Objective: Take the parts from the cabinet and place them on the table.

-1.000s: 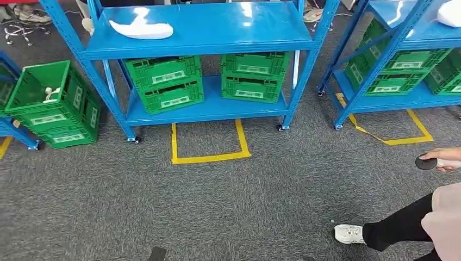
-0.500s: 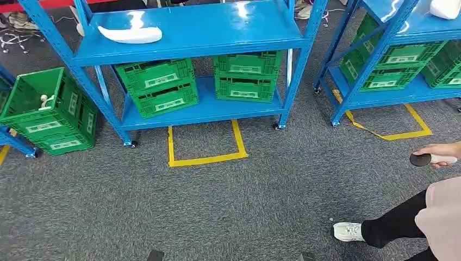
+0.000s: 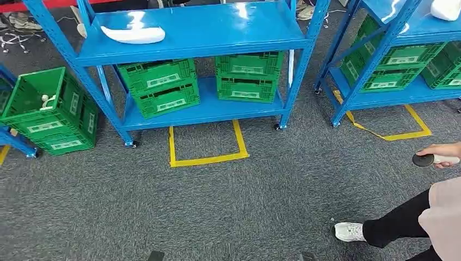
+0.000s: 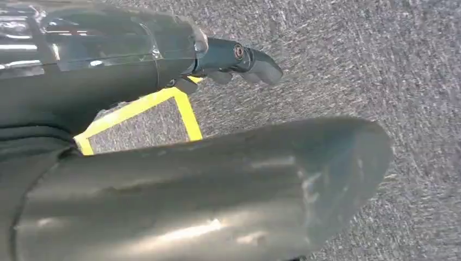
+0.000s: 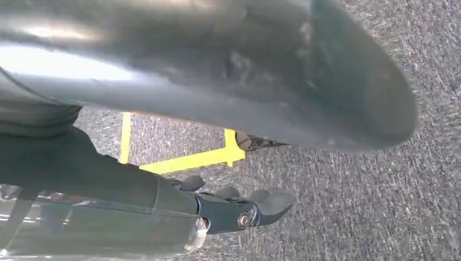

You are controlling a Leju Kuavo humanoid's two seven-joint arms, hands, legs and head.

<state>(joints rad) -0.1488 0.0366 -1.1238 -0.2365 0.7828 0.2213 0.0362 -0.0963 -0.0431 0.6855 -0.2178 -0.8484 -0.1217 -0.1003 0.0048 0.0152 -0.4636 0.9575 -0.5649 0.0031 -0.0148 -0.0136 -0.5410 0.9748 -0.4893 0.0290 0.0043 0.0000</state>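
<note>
Left hand (image 4: 234, 60): dark blue-grey fingers with rounded tips, a round silver pivot screw at one finger's base, extending from a glossy, dark translucent cover; a broad, smooth grey thumb (image 4: 217, 185) with a blunt rounded end and faint scuffs. Right hand (image 5: 244, 209): matching dark fingers, one silver pivot screw, the same glossy cover, and a thick grey thumb (image 5: 228, 70) showing soft highlights.

White part (image 3: 133, 35): long, curved, lying flat on the blue cabinet's (image 3: 201, 30) top shelf, upper left of frame. Second white part (image 3: 447, 8): top right corner, on neighbouring shelf, cropped.
</note>
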